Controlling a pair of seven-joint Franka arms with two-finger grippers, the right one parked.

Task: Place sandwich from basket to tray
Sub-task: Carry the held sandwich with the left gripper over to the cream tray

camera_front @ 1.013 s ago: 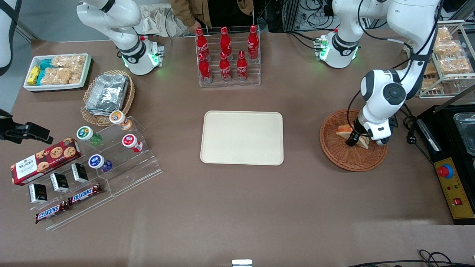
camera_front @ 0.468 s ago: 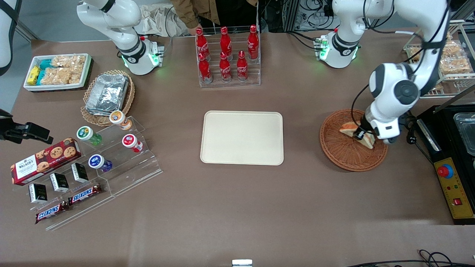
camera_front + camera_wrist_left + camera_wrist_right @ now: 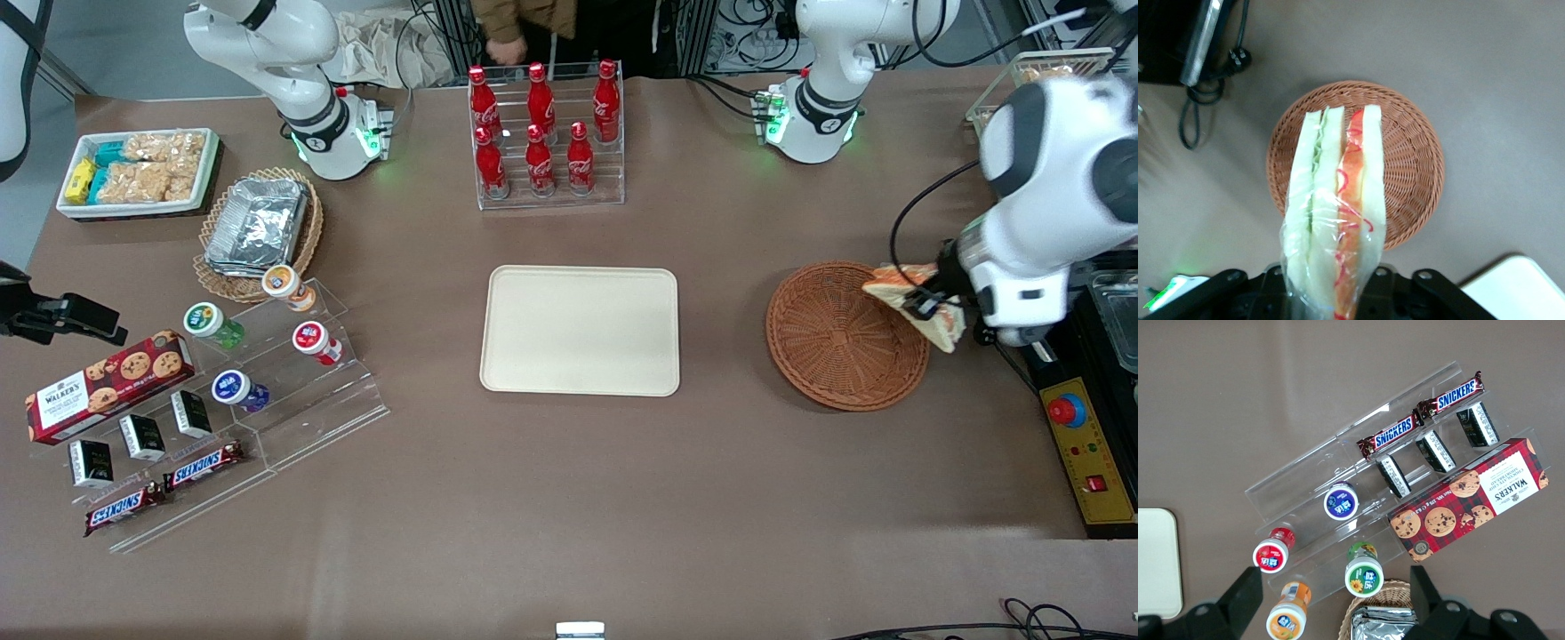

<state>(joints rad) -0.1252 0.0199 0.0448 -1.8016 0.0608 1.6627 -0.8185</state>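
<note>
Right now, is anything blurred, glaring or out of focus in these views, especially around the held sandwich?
Front view: the working arm's big joint is motion-smeared; the gripper holds the sandwich above the basket rim, tray sharp and evenly lit. Left wrist view: sandwich crisp with small wrap glints; basket slightly soft, the table edge by the cable streaked. Right wrist view: sharp, no glare.

The gripper (image 3: 925,302), black, pinches the sandwich (image 3: 1335,220) in glossy clear film above the rough woven-wicker basket (image 3: 1411,153); the worktop (image 3: 569,498) looks matt.
</note>
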